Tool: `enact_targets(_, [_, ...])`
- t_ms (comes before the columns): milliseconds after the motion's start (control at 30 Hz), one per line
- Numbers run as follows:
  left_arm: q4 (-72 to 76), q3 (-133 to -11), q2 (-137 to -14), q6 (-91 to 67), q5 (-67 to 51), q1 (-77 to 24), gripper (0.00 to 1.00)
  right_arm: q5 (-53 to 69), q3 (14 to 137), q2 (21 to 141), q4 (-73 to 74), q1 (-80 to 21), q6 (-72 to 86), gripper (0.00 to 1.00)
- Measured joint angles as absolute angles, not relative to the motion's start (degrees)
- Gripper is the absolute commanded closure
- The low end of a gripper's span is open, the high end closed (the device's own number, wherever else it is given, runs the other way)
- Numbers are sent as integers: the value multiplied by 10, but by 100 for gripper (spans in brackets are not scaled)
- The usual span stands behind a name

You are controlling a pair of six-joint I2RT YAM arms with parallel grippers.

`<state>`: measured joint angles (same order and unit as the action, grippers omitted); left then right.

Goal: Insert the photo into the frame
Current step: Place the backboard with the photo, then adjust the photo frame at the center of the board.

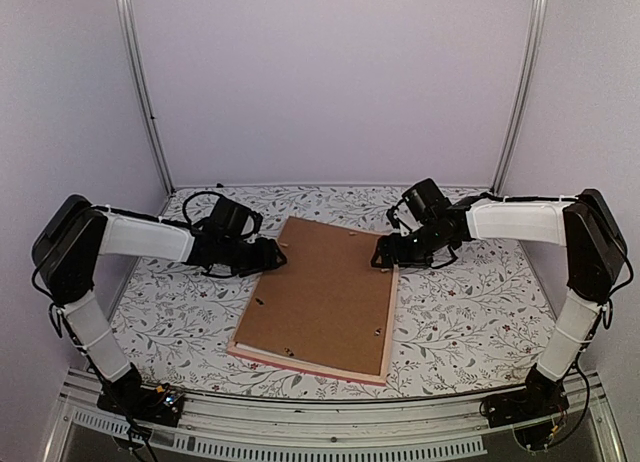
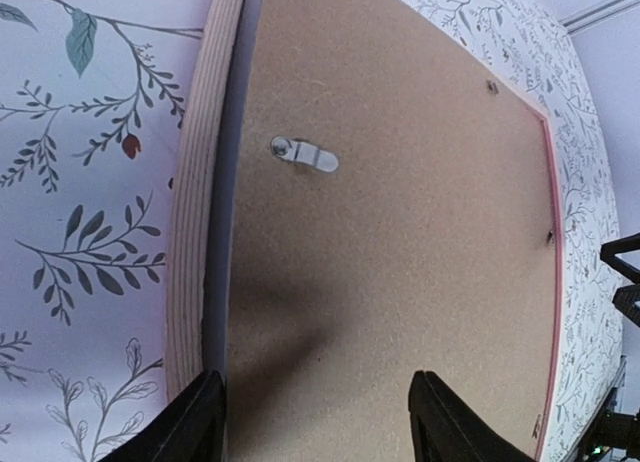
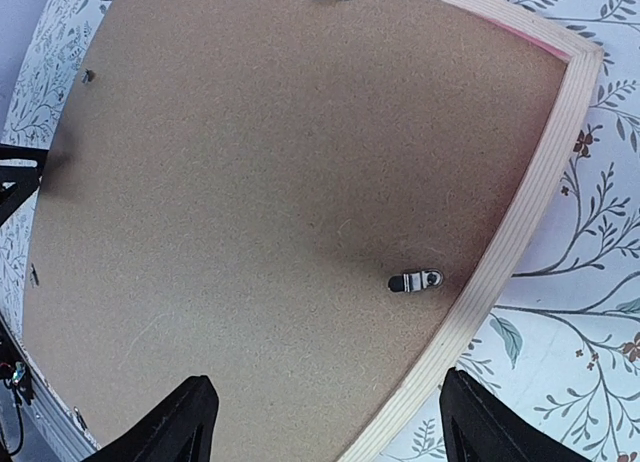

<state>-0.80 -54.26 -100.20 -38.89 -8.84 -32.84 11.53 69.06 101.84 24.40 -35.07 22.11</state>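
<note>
The frame [image 1: 300, 362] lies face down on the table, its pale layered-wood side [image 2: 195, 232] and thin pink rim showing. A brown hardboard backing [image 1: 325, 292] covers its whole back, so the photo is hidden. My left gripper [image 1: 272, 254] hovers open at the frame's left far edge; in the left wrist view the gripper [image 2: 318, 382] has one finger over the wooden edge and the other over the backing [image 2: 400, 232]. My right gripper [image 1: 383, 254] is open at the far right corner, where it [image 3: 325, 387] spans the backing [image 3: 250, 182] and the frame's edge [image 3: 520, 222]. Neither holds anything.
Small metal turn clips [image 2: 305, 154] [image 3: 415, 280] sit on the backing near the frame's sides. The table has a floral cloth [image 1: 470, 312]. Pale walls and metal posts [image 1: 145, 92] close in the back and sides.
</note>
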Motion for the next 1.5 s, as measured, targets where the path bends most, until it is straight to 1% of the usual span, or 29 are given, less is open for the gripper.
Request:
enact_targets(367, [-43, -561, -956, -346, -24, -330, 31, 102, 689, 1013, 244, -347, 221, 19])
enact_targets(567, [-52, -563, -952, -327, -12, -326, 31, 91, 683, 1008, 244, -342, 225, 19])
enact_targets(867, [-53, -563, -981, -315, -34, -306, 31, 71, 679, 1016, 244, -337, 246, 18])
enact_targets(1100, [-53, -563, -1005, -313, -61, -299, 30, 71, 664, 1034, 239, -337, 252, 20])
enact_targets(1500, [-51, -547, -1019, -314, -83, -299, 33, 85, 648, 1056, 212, -337, 262, 22])
